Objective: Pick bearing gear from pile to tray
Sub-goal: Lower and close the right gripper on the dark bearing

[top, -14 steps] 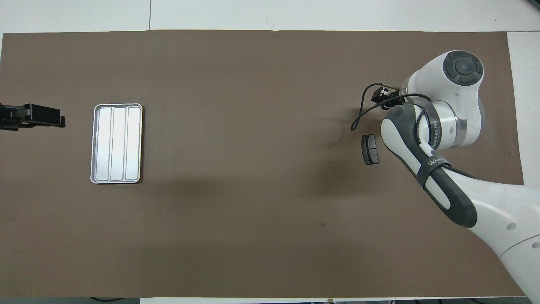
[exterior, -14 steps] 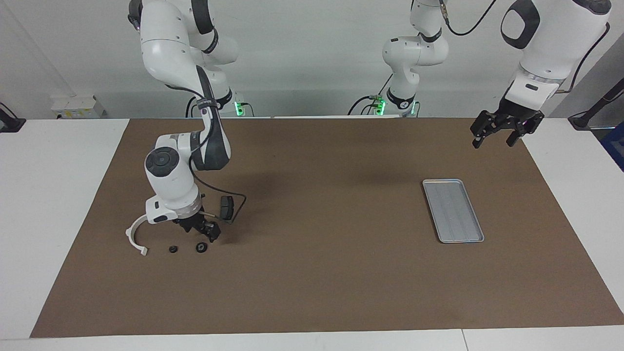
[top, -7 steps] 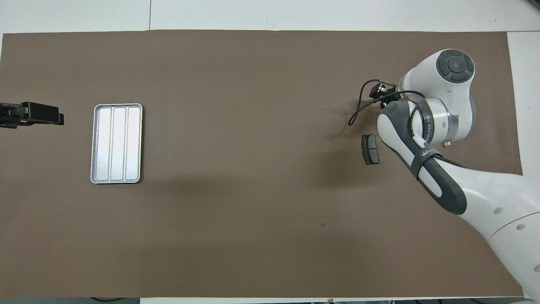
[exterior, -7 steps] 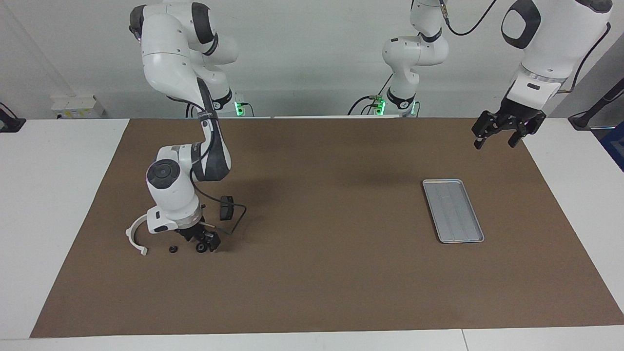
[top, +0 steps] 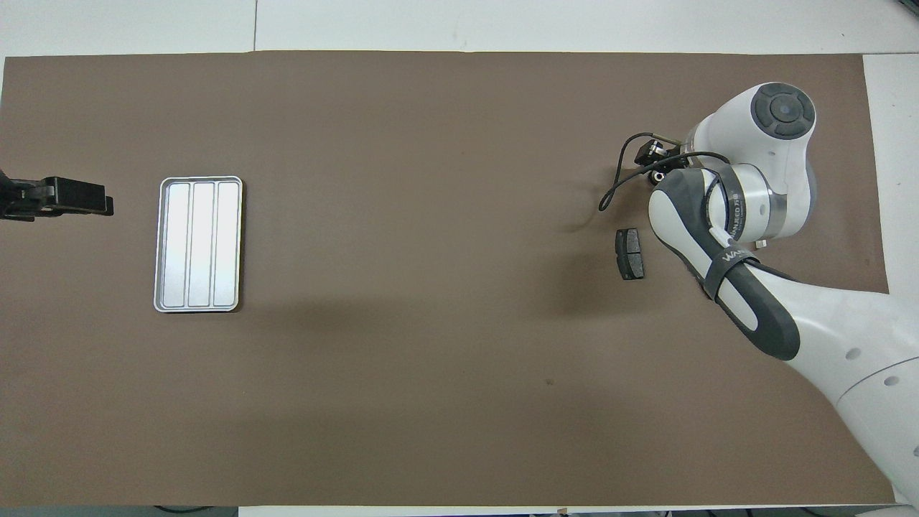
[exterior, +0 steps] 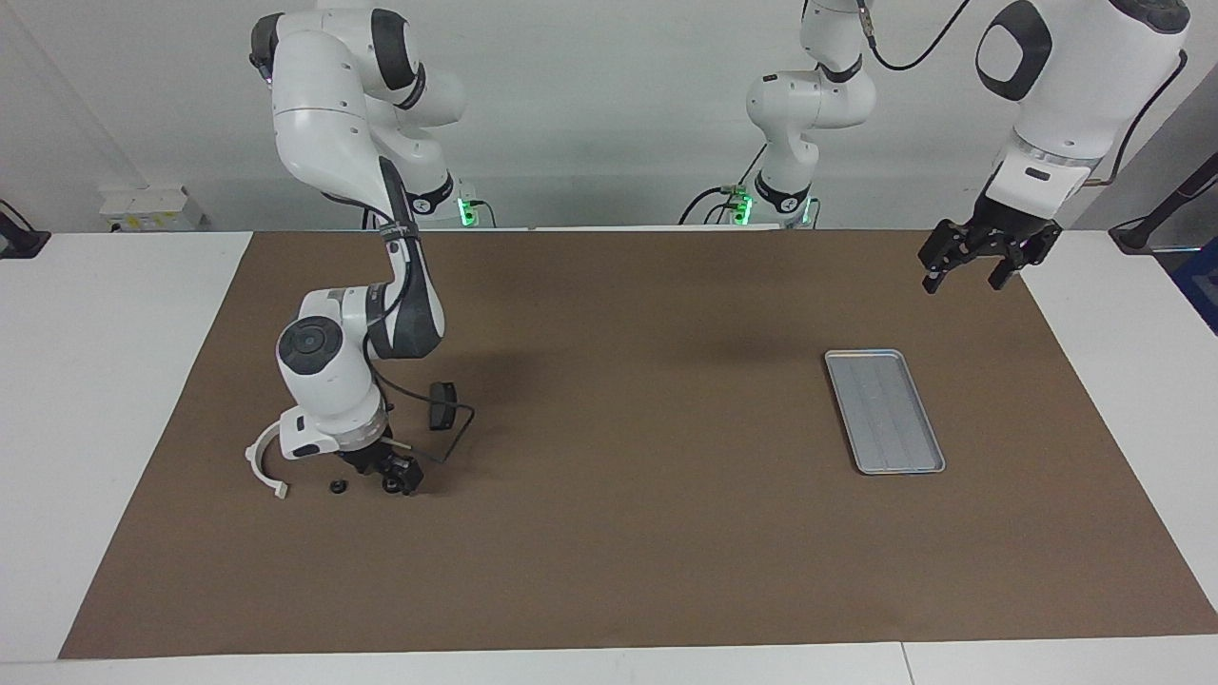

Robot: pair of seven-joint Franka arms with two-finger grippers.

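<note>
Brown matting covers most of the white desk. In the facing view, the right gripper is down at the mat in the pile of small parts, toward the right arm's end of the desk. Its fingers stand wide apart around a small black round piece, which sits at their tips; whether they touch it cannot be told. A second small black round piece lies just beside it on the mat, and next to that a white half-ring bracket lies partly under the right arm's wrist. A dark grey plate rests on the mat nearer to the robots than the gripper, with the arm's black cable looping past it. The silver-grey tray lies flat toward the left arm's end of the desk, well apart from the pile, with nothing in it. The left gripper hangs in the air over the mat's edge at that end, waiting, its fingers spread wide and holding nothing.

In the overhead view, the right arm covers most of the pile; only the right gripper's dark tip shows past the wrist, with the dark grey plate beside the arm. The tray shows three lengthwise panels and is bare. The left gripper reaches in from the edge of the view, beside the tray and apart from it.
</note>
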